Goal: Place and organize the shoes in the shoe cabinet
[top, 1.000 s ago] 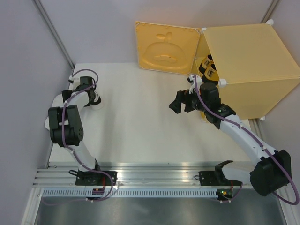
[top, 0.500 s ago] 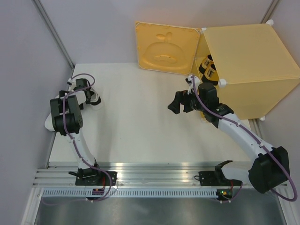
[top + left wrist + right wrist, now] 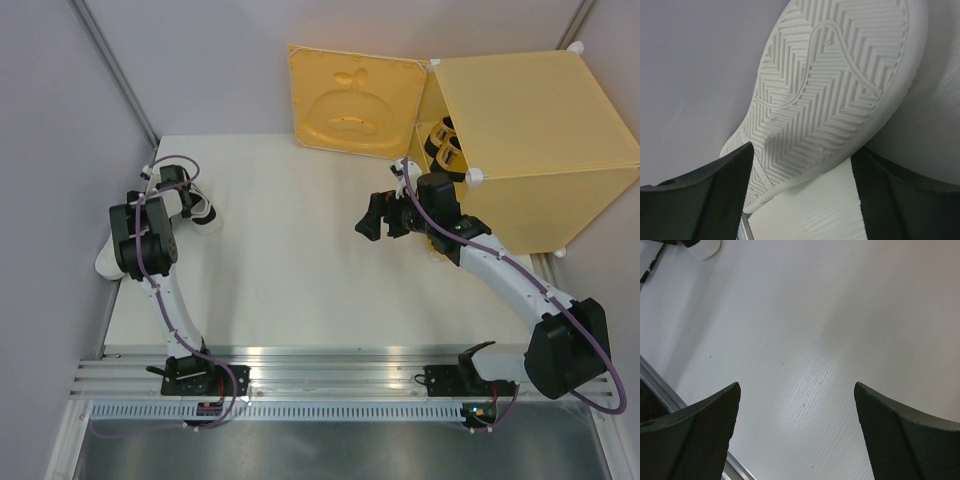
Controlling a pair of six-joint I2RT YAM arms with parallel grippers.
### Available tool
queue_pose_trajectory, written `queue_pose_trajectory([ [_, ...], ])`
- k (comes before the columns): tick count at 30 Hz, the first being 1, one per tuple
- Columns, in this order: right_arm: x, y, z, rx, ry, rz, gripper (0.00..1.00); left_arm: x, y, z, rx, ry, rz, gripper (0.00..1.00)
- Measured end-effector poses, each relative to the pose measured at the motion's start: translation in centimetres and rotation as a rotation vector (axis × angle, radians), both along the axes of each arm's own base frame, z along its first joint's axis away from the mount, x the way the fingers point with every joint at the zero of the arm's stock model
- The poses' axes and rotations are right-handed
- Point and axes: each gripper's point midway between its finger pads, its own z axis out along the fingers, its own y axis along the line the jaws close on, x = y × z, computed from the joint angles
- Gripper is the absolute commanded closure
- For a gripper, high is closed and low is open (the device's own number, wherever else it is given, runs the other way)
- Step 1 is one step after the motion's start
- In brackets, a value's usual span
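One shoe (image 3: pixel 835 85), seemingly within left tool (image 3: pixel 802 152)

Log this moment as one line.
left gripper open at white shoe sole | right gripper open, empty, over table | gold shoes inside shoe cabinet

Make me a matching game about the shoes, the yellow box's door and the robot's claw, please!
Things:
1. white shoe
2. gold shoes
3. cabinet door
4. right gripper

States:
A. tucked inside the shoe cabinet
B. open, holding nothing, above the table
C. showing its ridged sole to the left wrist camera
D. swung wide open

Pairs: 1-C, 2-A, 3-D, 4-B.
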Motion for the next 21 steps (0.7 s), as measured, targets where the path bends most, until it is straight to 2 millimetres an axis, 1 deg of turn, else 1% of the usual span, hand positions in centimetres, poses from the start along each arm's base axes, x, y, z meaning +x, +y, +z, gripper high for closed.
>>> queue_pose_trajectory([
  [1,0.0,0.0,-0.1,-0.001,0.002,0.0,0.02,0.0,0.0,-0.1,0.001,0.003,0.0,0.26],
  [3,0.1,0.0,-0.2,-0.003,0.006,0.0,0.02,0.2,-0.1,-0.4,-0.007,0.006,-0.005,0.35],
  [4,0.1,0.0,-0.3,-0.003,0.008,0.0,0.02,0.2,-0.2,-0.6,-0.01,0.011,-0.007,0.44],
  [6,0.1,0.0,-0.3,-0.004,0.009,0.0,0.02,0.1,-0.3,-0.7,-0.013,0.021,-0.009,0.54],
  [8,0.1,0.1,-0.4,-0.005,0.012,0.0,0.02,0.0,-0.3,-0.7,-0.012,0.031,-0.009,0.62],
  [9,0.1,0.1,-0.5,-0.006,0.014,0.0,0.02,-0.1,-0.4,-0.7,-0.01,0.036,-0.008,0.72],
  [11,0.1,0.1,-0.6,-0.007,0.016,0.001,0.02,-0.2,-0.5,-0.5,-0.004,0.047,-0.01,0.81],
  [12,0.1,0.1,-0.6,-0.007,0.017,0.001,0.02,-0.2,-0.6,-0.3,0.005,0.056,-0.009,0.89],
  [13,0.1,0.1,-0.6,-0.007,0.017,0.001,0.02,-0.3,-0.7,-0.2,0.011,0.06,-0.008,0.94],
  [14,0.1,0.1,-0.6,-0.007,0.017,0.001,0.02,-0.4,-0.8,-0.1,0.016,0.068,-0.008,0.98],
  [18,0.1,0.1,-0.6,-0.006,0.017,0.003,0.02,-0.4,-1.1,0.6,0.037,0.075,-0.007,0.98],
  [21,0.1,0.1,-0.6,-0.004,0.016,0.003,0.02,-0.6,-1.4,1.4,0.049,0.08,-0.007,0.98],
])
